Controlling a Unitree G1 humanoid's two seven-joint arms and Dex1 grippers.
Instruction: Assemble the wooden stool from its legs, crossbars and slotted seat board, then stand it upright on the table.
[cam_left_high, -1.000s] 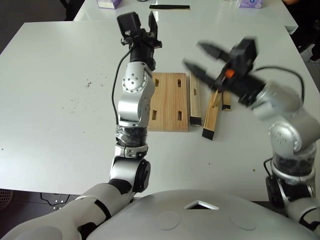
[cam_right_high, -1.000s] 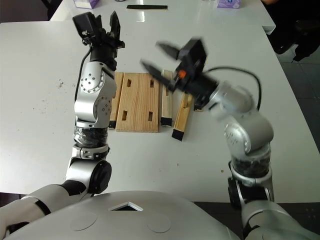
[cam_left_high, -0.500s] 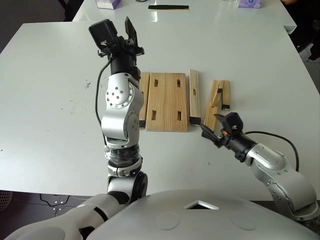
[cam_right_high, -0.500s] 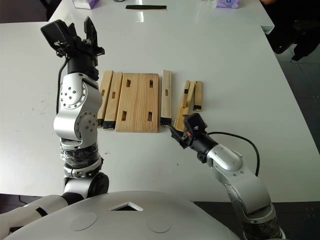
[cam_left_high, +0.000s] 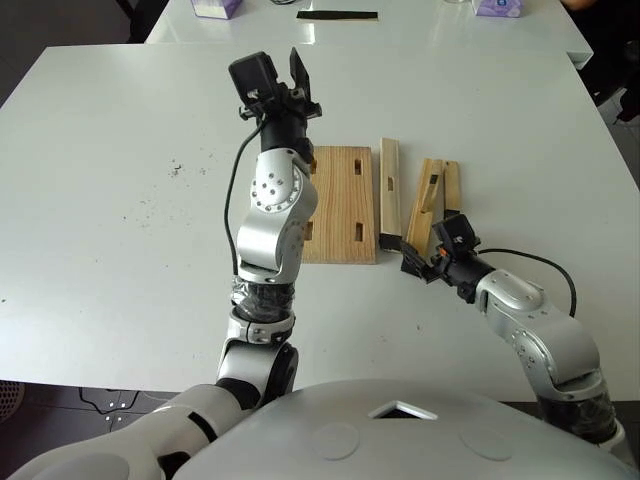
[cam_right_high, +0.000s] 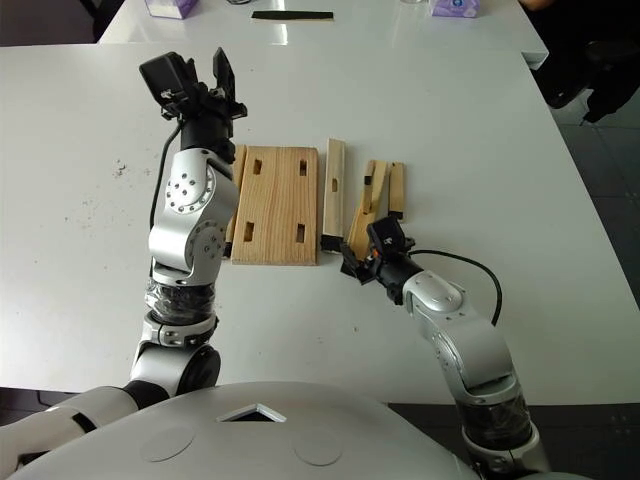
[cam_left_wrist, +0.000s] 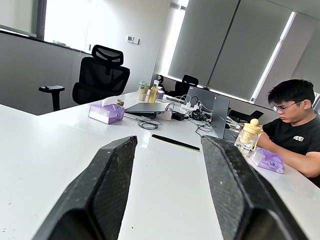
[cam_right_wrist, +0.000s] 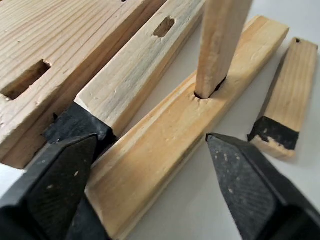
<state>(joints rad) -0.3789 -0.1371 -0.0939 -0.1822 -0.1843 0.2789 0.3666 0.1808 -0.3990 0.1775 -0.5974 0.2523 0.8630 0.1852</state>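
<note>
While the left arm stands bent steeply upward from the tabletop (cam_left_high: 120, 250), its end effector (cam_left_high: 303, 75) is held high over the far left corner of the slotted seat board (cam_left_high: 338, 205), fingers partly open with nothing between them. The right arm lies low, its forearm slanting in from the robot's right, and its end effector (cam_right_wrist: 150, 142) sits at the near, black-tipped end of a leg (cam_left_high: 420, 215). Its two fingers are apart, one on each side of that leg, not closed on the wood. A crossbar (cam_right_wrist: 220, 35) stands plugged into this leg's slot. The seat board lies flat at mid-table, slots up. Just to its right lies a second leg (cam_left_high: 388, 195), its black end close beside the right end effector, and a shorter piece (cam_left_high: 452, 190) lies just beyond the straddled leg.
</note>
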